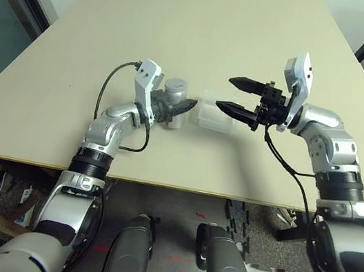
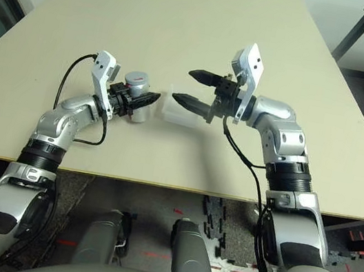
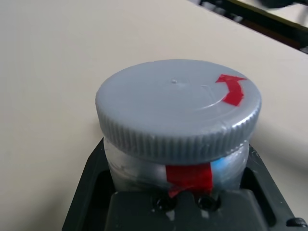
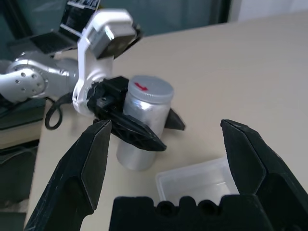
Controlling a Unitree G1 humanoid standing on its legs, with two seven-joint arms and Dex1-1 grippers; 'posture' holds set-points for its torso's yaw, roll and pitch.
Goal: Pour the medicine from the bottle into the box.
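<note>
The left gripper (image 1: 185,106) has its jaws pinching the capped bottle (image 1: 172,97) above the table (image 1: 185,32). The right gripper (image 1: 234,95) has its jaws spread wide, empty, beside the clear box (image 4: 197,180), which looks empty.

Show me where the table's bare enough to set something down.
Free: the far half of the table beyond both pincers, and its left and right flanks outside the arms. Crowded: the centre, where the left pincer grips the bottle beside the box, with the right pincer open.
</note>
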